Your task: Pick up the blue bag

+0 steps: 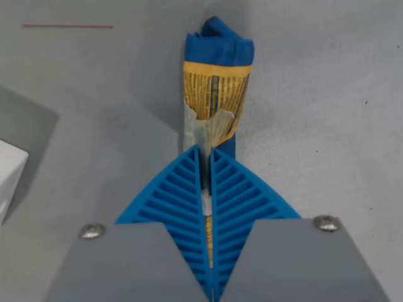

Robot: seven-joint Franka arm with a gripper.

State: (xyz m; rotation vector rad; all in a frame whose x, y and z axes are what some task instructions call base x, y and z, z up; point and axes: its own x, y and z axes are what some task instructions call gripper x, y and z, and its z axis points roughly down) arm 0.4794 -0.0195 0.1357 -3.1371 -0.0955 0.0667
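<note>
The blue bag (215, 82) is a crumpled blue packet with a yellow printed label and a torn white patch. It hangs straight out from my fingertips in the middle of the wrist view. My gripper (206, 154) has two blue ribbed fingers (239, 195) pressed together, with the bag's edge pinched between them. The bag appears lifted off the grey surface (327, 113), with its shadow lying to its left. The part of the bag between the fingers is mostly hidden.
A white box (9, 176) sits at the wrist view's left edge and casts a dark shadow. A thin red line (68, 26) marks the grey surface at the upper left.
</note>
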